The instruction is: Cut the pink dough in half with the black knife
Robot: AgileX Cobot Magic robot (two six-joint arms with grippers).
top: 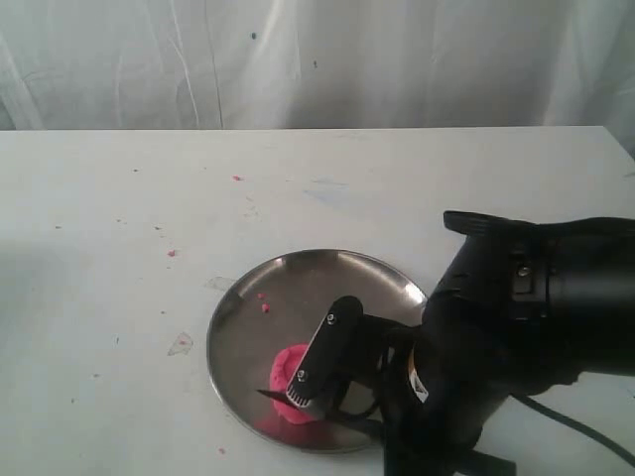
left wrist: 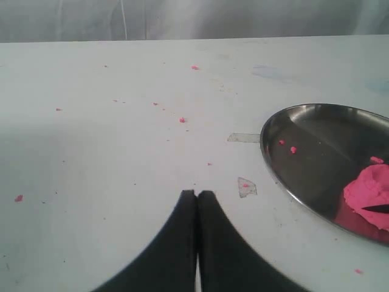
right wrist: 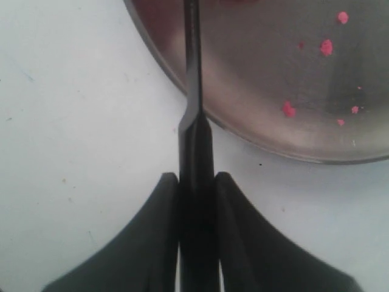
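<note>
Knife at dough
My right gripper [right wrist: 197,182] clamps black knife [right wrist: 193,73]; pink dough [top: 283,372] at plate's [top: 298,288] seven o'clock; left gripper [left wrist: 197,198] closed.

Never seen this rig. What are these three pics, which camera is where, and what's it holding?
This is a robot with two arms, each ending in a two-finger tool. The exterior view comes from a camera off the arms; the other two come from cameras on each wrist. On the white table sits a round steel plate holding a lump of bright pink dough; pink crumbs lie around. The right tool is shut on a slim black knife whose blade reaches the dough. The left tool is shut and empty, above the table beside the plate.
</note>
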